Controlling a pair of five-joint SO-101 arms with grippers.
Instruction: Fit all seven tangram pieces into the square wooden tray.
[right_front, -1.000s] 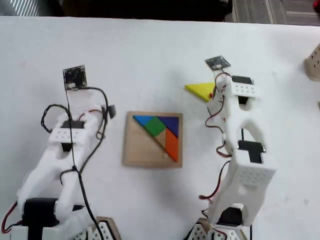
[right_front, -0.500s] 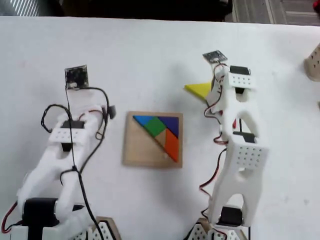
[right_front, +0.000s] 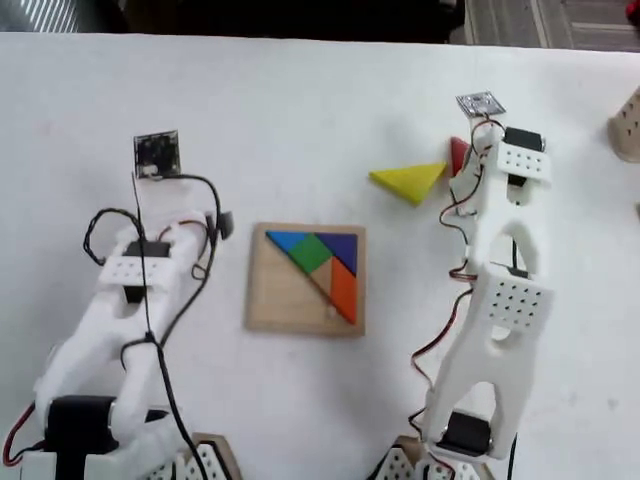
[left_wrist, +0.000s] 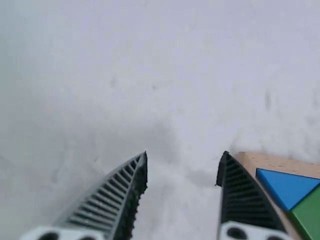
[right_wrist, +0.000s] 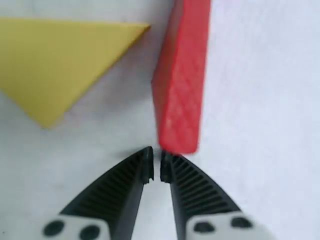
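Since a second ago the right arm (right_front: 497, 300) has swung away from the tray (right_front: 280, 300), and the red piece (right_front: 458, 155) it was covering now shows. My left arm (right_front: 120, 290) has hardly stirred.

By my count the job is a little past halfway. Blue (right_front: 287, 241), green (right_front: 312, 253), purple (right_front: 344, 245) and orange (right_front: 343, 285) sit packed into the tray's half that faces the right arm, and bare wood fills the other half. Yellow (right_front: 408, 180) and red are left on the table, beyond the tray's far corner on the right-arm side. That makes six colours. I cannot tell whether the orange patch is one piece or two, so I cannot place the seventh.

Yellow lies flat, its long edge running about parallel to the tray's far edge and its square corner turned back toward the tray's near side. Red is just beside yellow's sharp tip on the side away from the tray; I cannot tell if they touch. Red seems to stand on its edge, and its long axis runs roughly across yellow's long edge, straight away from my right gripper (right_wrist: 156, 165).

That gripper is pinched down to a slit with nothing in it, its tips just short of red's near end. I judge it must spread before it can take either piece. My left gripper (left_wrist: 182, 160) is spread wide and empty, hanging over bare table with one finger just beside the tray's blue corner.
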